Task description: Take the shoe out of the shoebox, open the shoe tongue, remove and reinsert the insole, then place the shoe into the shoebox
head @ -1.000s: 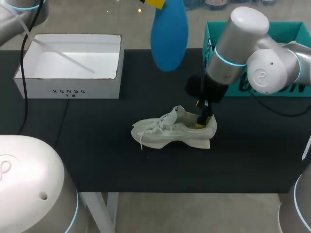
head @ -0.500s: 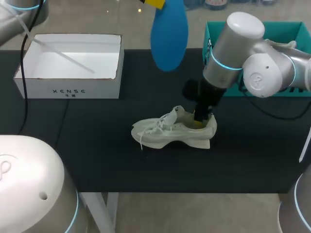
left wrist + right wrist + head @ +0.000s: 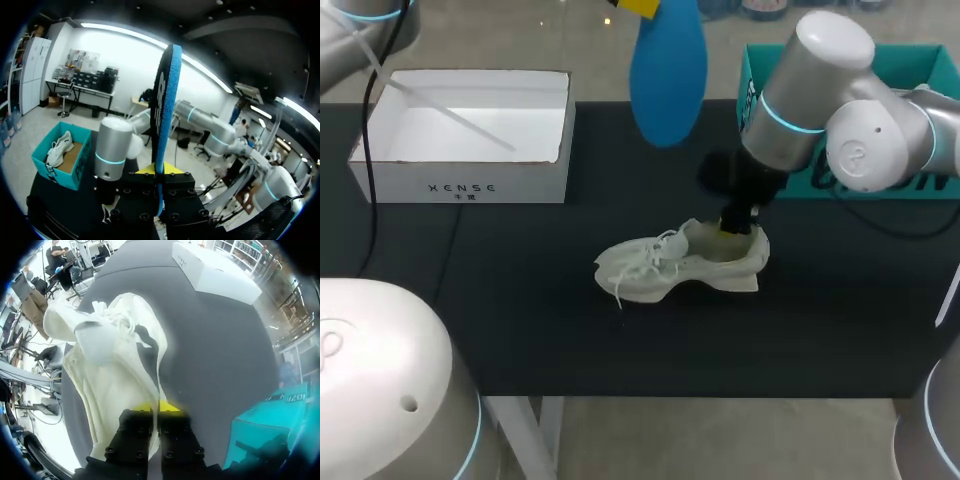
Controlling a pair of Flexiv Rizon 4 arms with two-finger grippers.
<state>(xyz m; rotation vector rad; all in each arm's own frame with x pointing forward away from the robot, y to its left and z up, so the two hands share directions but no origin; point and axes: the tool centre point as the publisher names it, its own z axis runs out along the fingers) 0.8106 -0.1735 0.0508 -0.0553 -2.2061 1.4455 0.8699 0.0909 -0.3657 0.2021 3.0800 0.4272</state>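
The white shoe lies on its sole on the dark table, near the middle, with the toe toward my left side and the laces loose over the front. The right gripper comes down from above at the heel end of the shoe. In the right wrist view, this gripper has its two yellow tips pressed together on the thin rear wall of the shoe, one finger inside the opening and one outside, so it is grasping the heel collar.

The left gripper is high above the table, at the far edge of the head view, and the blue insole hangs down from it. In the left wrist view, the insole stands upright on its edge, clamped between the fingers of the left gripper.

The white shoebox stands open at the far left of the table, well apart from the shoe. A teal box stands at the far right, partly behind the right arm; in the left wrist view another pale shoe lies inside it
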